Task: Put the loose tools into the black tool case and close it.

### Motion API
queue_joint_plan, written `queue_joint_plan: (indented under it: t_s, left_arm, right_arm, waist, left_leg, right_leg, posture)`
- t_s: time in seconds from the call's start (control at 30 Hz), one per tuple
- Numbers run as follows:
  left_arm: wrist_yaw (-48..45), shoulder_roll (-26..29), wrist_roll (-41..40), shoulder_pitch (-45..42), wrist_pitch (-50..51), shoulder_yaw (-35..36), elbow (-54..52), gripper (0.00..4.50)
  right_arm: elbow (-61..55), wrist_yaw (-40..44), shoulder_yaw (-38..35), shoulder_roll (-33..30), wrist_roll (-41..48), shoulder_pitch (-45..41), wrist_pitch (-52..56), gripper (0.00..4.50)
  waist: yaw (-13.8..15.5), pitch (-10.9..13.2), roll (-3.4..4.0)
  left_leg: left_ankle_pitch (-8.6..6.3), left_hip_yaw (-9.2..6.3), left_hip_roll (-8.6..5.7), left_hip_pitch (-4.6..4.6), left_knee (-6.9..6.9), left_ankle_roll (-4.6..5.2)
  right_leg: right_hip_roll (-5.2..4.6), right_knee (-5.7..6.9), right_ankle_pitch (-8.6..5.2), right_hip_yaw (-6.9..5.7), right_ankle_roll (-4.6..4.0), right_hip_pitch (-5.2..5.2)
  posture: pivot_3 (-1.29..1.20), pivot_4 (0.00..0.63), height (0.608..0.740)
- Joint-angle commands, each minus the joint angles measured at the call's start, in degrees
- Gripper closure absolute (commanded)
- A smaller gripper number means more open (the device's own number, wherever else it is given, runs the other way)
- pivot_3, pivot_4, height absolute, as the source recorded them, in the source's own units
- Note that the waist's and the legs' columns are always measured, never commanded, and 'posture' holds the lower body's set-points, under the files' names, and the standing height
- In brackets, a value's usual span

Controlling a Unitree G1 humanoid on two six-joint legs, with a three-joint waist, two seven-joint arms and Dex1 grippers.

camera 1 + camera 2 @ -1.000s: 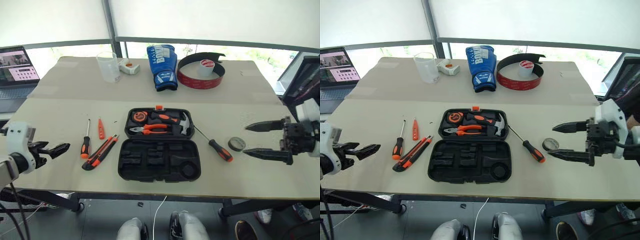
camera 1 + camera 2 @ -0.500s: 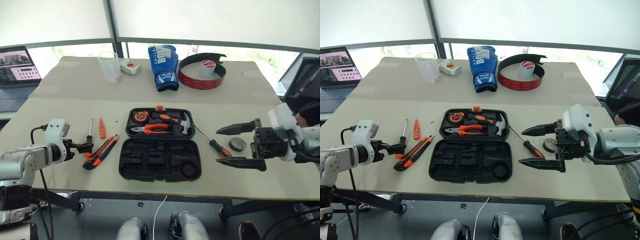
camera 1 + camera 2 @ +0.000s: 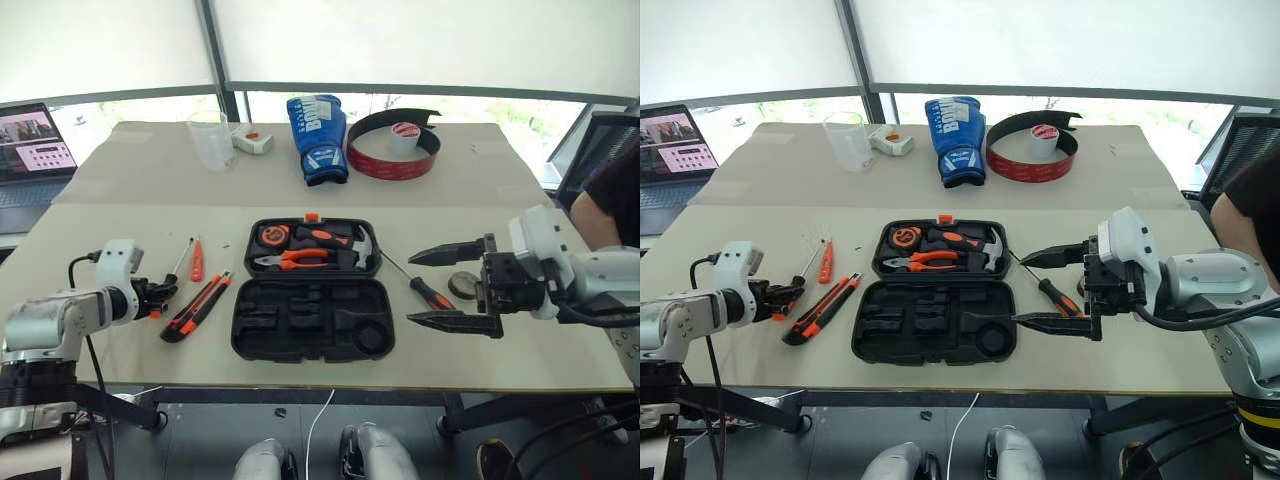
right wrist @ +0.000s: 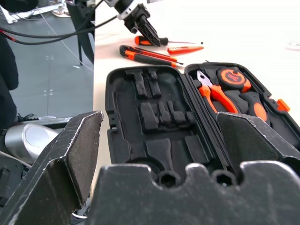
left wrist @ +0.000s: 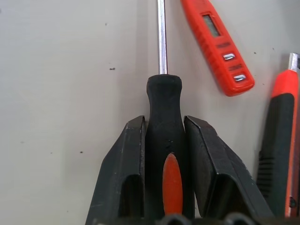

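The screwdriver [image 5: 163,140] is gripped at its handle by the left gripper [image 5: 164,154] on the surface [image 3: 120,200] — the right gripper [image 3: 1045,288] is held wide open beside the tool case [image 3: 935,320].

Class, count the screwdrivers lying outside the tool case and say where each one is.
2. One screwdriver lies left of the black tool case, its handle between the left end effector's fingers. The other screwdriver lies right of the case.

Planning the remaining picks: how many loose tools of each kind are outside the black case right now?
Screwdriver: 2
Utility knife: 1
Slim orange tool: 1
Tape roll: 1
Total: 5
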Motion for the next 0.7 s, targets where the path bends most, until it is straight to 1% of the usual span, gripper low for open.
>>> queue_joint_plan:
  t_s: [0.03, 0.07, 0.13, 0.23, 0.33, 0.37, 0.43, 0.47, 0.53, 0.7]
  left_arm:
    - [-2.77, 6.41, 4.61, -1.82, -6.35, 0.50, 3.08, 3.69]
    - [-4.48, 7.75, 5.48, -3.16, -9.07, -0.49, 3.71, 3.69]
    - [-10.31, 9.36, 6.58, -6.86, -15.96, -3.36, 3.00, 3.69]
    - [-23.56, 9.56, 4.53, -10.66, -24.11, -6.99, -1.50, 3.69]
    - [-37.18, 8.90, 3.56, -13.47, -29.83, -12.71, -4.78, 3.69]
    - [-39.65, 8.67, 3.76, -13.97, -30.81, -13.96, -4.99, 3.69]
    - [-46.29, 7.22, 5.17, -15.77, -34.18, -18.92, -5.37, 3.69]
    - [-49.60, 5.85, 6.57, -17.16, -36.36, -22.22, -5.08, 3.69]
    - [-53.03, 2.79, 10.74, -20.11, -41.09, -27.61, -2.25, 3.69]
    - [-54.40, -4.55, 18.22, -25.27, -48.84, -34.42, 6.40, 3.69]
  right_arm:
    - [-0.43, 0.22, -0.71, -1.51, -0.53, 0.61, -0.10, 0.00]
    - [-0.50, 0.22, -0.90, -1.65, -0.66, 0.89, -0.13, 0.00]
    - [-0.71, -0.16, -1.18, -1.85, -0.87, 1.28, -0.24, 0.00]
    - [-1.36, -1.14, -2.01, -2.15, -0.83, 1.86, 0.15, 0.00]
    - [-2.05, -2.07, -3.58, -2.48, -0.35, 3.54, 1.07, 0.00]
    - [-2.28, -2.17, -3.88, -2.59, -0.38, 4.14, 1.02, 0.00]
    - [-3.04, -2.55, -4.87, -2.88, -0.64, 6.16, 0.81, 0.00]
    - [-3.49, -3.10, -5.54, -2.92, -0.58, 7.05, 1.03, 0.00]
    - [-4.35, -4.15, -6.66, -2.95, -0.27, 8.24, 1.56, 0.00]
    - [-6.81, -5.88, -8.56, -2.90, 0.71, 10.67, 2.66, 0.00]
  waist:
    - [-0.27, 0.07, -0.12]
    - [-0.16, 0.15, -0.30]
    - [0.12, 0.14, -0.31]
    - [1.53, 0.17, -0.36]
    - [2.01, 0.16, -0.35]
    - [1.97, 0.16, -0.34]
    - [1.79, 0.16, -0.34]
    - [1.72, 0.16, -0.34]
    - [1.63, 0.16, -0.35]
    - [1.12, 0.20, -0.41]
  left_leg:
    - [0.01, 0.00, 0.01, -0.07, 0.00, -0.02]
    - [0.04, 0.00, 0.01, -0.18, 0.00, -0.05]
    - [0.08, -0.07, 0.00, -0.58, 0.07, -0.11]
    - [0.08, -0.07, -0.08, -0.76, 0.14, -0.10]
    - [0.06, -0.05, -0.18, -0.87, 0.20, -0.06]
    - [0.05, -0.04, -0.19, -0.89, 0.20, -0.03]
    - [0.29, -0.02, -0.27, -0.89, 0.21, 0.54]
    - [0.29, -0.02, -0.28, -0.90, 0.21, 0.57]
    - [0.31, 0.00, -0.29, -0.90, 0.24, 0.60]
    - [0.33, -0.05, -0.21, -0.89, 0.37, 0.64]
  right_leg:
    - [0.01, 0.01, 0.00, -0.01, 0.00, -0.08]
    - [0.02, 0.03, 0.00, -0.02, -0.01, -0.18]
    - [0.02, 0.05, 0.01, -0.15, -0.02, -0.47]
    - [-0.10, 0.00, 0.02, -0.27, -0.06, -0.52]
    - [-0.19, -0.13, 0.02, -0.25, -0.10, -0.52]
    - [-0.19, -0.17, 0.02, -0.25, -0.10, -0.51]
    - [-0.18, -0.17, 0.02, -0.21, -0.09, -0.49]
    - [-0.13, -0.17, 0.01, -0.22, -0.08, -0.49]
    - [-0.04, -0.16, 0.01, -0.24, -0.07, -0.49]
    - [0.03, -0.11, 0.00, -0.19, -0.04, -0.46]
  posture:
    - [0.00, 0.150, 0.727]
    - [0.00, 0.150, 0.727]
    - [0.00, 0.150, 0.727]
    - [0.00, 0.150, 0.727]
    - [0.00, 0.150, 0.727]
    - [0.00, 0.150, 0.727]
    - [0.00, 0.150, 0.727]
    - [0.00, 0.150, 0.727]
    - [0.00, 0.150, 0.727]
    - [0.00, 0.150, 0.727]
